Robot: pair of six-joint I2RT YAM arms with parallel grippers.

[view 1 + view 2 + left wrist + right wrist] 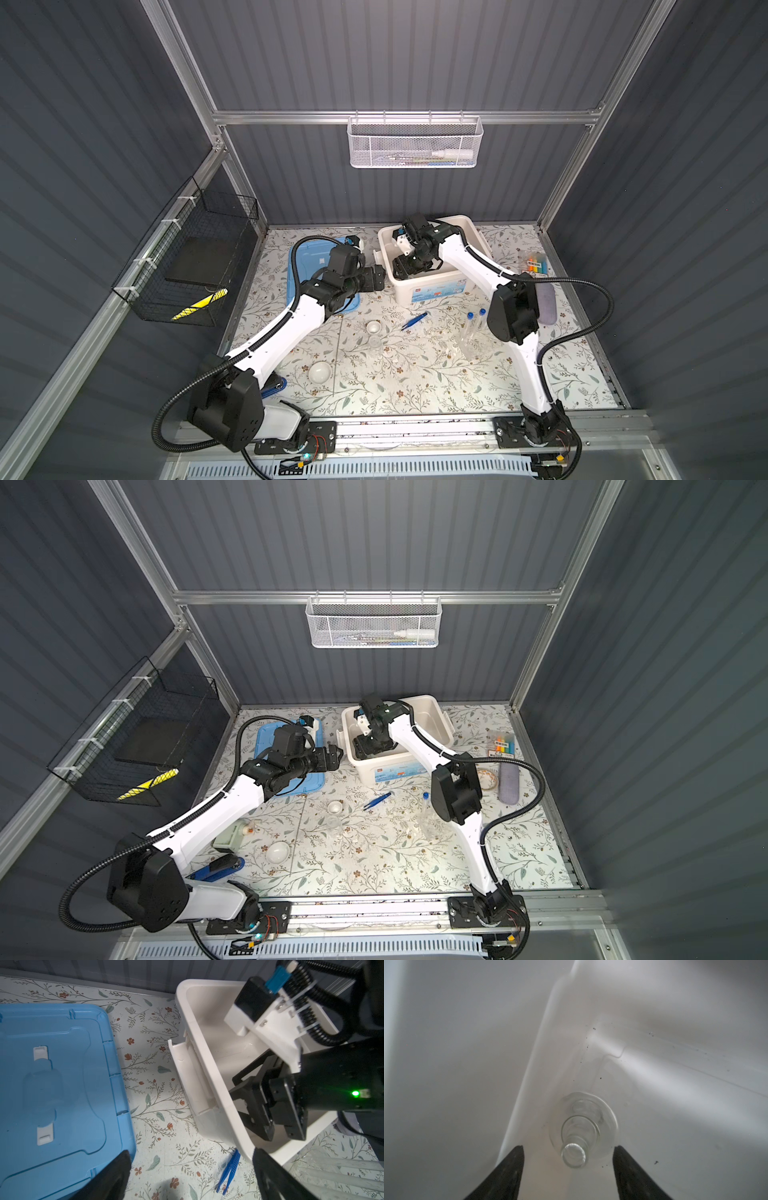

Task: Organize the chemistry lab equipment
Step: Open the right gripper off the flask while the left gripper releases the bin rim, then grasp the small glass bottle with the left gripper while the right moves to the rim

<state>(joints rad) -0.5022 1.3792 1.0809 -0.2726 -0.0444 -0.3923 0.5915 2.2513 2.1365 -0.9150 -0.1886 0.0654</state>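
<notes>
1. Your right hand [568, 1148] is down inside the white rectangular plastic bin [432, 291]. Its fingers are spread wide and gripping nothing.
2. The small clear glass flask [583, 1124] stands upright on the bin's floor, near a corner. It sits between those fingers and neither one touches it.
3. Your left hand [193, 1167] hangs just outside the bin's left wall, wide open and empty.
4. On the floral table [415, 386] in front of the bin, the blue plastic tweezers [414, 321] lie closest. The slim clear blue-capped test tubes [473, 328] are off to the front right, and a small round white dish [373, 327] is front left.
5. The flat blue plastic lid [307, 257] lies left of the bin.
</notes>
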